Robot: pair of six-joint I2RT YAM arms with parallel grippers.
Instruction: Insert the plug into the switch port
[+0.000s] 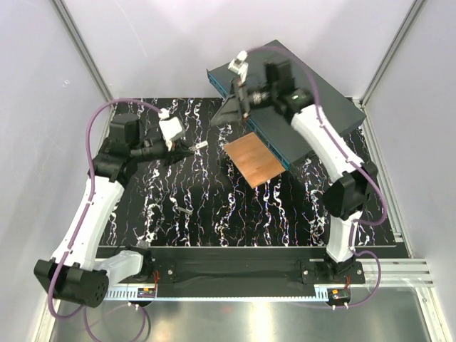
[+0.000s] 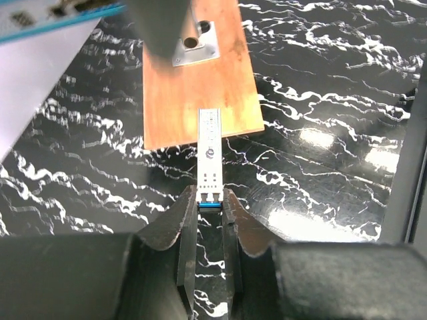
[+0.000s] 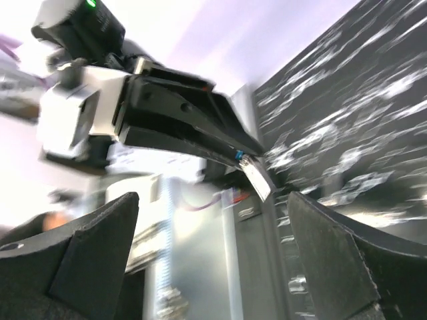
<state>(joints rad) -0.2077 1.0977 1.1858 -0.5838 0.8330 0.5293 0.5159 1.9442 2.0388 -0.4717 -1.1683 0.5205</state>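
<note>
My left gripper (image 1: 191,146) is shut on the plug (image 1: 201,144), a slim silver module with a blue tab. In the left wrist view the plug (image 2: 209,153) sticks out forward from the fingertips of the left gripper (image 2: 209,195), its tip over the near edge of the copper plate (image 2: 200,87). The switch (image 1: 313,96) is a flat dark-grey box at the back right. Its teal port face (image 1: 271,142) looks toward the mat and shows at the top left of the left wrist view (image 2: 60,15). My right gripper (image 1: 231,112) is open and empty by the switch's left end. It looks at the plug (image 3: 255,179).
The copper-brown plate (image 1: 254,159) lies on the marbled black mat (image 1: 178,214) just in front of the teal face. White walls and aluminium posts close in the cell. One dark right finger (image 2: 163,27) hangs over the plate's far end.
</note>
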